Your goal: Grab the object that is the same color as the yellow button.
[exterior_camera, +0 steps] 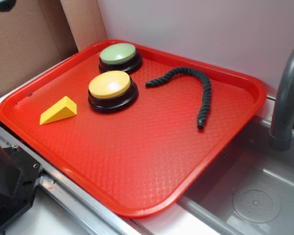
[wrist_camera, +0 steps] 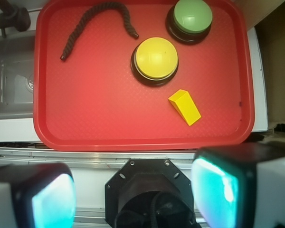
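Red tray [exterior_camera: 225, 142] beside a sink carries everything. The yellow wedge [wrist_camera: 185, 107] lies near one tray edge, just beside the yellow button [wrist_camera: 156, 59]. The gripper [wrist_camera: 133, 190] hangs back off the tray, jaws spread and empty. Approach hasn't begun; next it must descend over the wedge.

Yellow wedge [wrist_camera: 185, 107], yellow-topped button [wrist_camera: 156, 59], green-topped button [wrist_camera: 192, 16], red tray [wrist_camera: 95, 114], black rope [wrist_camera: 92, 19]

Yellow wedge [wrist_camera: 185, 107] beside yellow button [wrist_camera: 156, 59], red tray [wrist_camera: 99, 118]
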Tool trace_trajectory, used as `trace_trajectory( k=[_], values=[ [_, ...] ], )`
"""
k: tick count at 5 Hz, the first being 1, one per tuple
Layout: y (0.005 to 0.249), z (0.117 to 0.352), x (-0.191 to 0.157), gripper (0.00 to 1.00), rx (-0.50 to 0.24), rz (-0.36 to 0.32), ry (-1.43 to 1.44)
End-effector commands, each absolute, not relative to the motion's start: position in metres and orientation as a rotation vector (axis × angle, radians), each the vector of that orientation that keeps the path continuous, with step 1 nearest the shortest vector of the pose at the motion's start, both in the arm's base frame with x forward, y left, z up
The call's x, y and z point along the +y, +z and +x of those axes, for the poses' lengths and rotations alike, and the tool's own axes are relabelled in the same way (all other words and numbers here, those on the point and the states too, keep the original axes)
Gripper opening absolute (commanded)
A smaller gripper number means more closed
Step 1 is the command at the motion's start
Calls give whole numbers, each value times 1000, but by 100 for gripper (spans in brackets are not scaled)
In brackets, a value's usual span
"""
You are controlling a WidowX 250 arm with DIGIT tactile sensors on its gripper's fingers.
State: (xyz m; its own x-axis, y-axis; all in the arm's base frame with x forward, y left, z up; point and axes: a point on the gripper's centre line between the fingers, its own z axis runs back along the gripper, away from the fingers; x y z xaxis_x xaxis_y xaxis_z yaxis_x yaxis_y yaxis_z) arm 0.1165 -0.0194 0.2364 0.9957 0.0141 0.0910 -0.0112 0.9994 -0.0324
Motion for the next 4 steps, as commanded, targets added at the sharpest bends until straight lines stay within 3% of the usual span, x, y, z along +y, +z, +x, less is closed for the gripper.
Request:
trace_trajectory(
  k=[1,2,4],
  values=[
    [236,116,-19,100,-91,-32,13],
    [213,126,-6,100,-92,-29,-93],
    [160,141,9,100,-153,71,-327]
  ],
)
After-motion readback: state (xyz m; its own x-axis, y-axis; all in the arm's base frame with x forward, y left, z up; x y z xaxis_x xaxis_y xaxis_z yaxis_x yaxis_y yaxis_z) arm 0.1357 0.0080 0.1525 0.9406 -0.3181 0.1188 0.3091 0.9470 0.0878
